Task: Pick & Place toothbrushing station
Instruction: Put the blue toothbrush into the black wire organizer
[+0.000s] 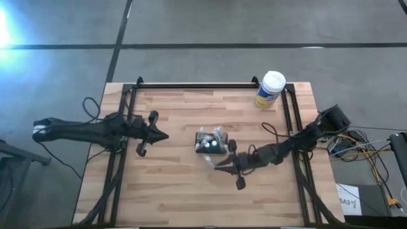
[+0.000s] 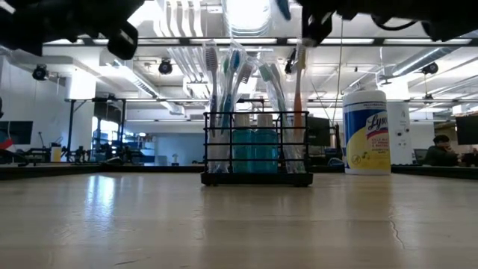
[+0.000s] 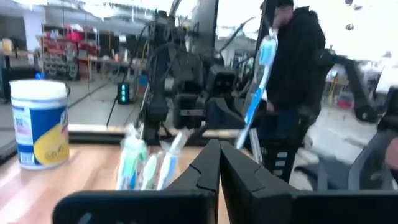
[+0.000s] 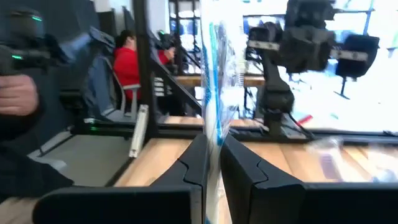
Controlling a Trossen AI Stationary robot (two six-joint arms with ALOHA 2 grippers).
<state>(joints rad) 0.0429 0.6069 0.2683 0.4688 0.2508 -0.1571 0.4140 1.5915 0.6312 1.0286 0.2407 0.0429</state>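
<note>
Roughly at the middle of the wooden surface [image 1: 178,191] stands the station [image 1: 211,141], upright, a black slotted box. In the low view [image 2: 256,146] its toothbrushes rise well above its rim and two teal bottles sit inside.

The right gripper [image 1: 219,166] lies just beside the station, on the side towards the surface's near edge and slightly to the right, apart from the box itself. In its own wrist view [image 4: 212,155] the two dark fingers stand almost together. A blue-and-white toothbrush [image 4: 214,81] in clear wrapping runs down into the narrow slit between them, so they look clamped on it. Which slot of the station that brush belongs to I cannot tell.

The left gripper [image 1: 164,135] waits to the left of the station, well apart from it, pointing towards it. Its fingers are pressed together with nothing between them, as its wrist view [image 3: 219,163] shows. Beyond them in that view are the station's brushes and the right arm.

A yellow canister [image 1: 270,89] with a white cap stands near the far right corner of the surface, well away from both grippers and from the station. In the low view [image 2: 366,131] it appears just right of the station.

A person [image 3: 298,56] in dark clothes stands in the room beyond the surface.
</note>
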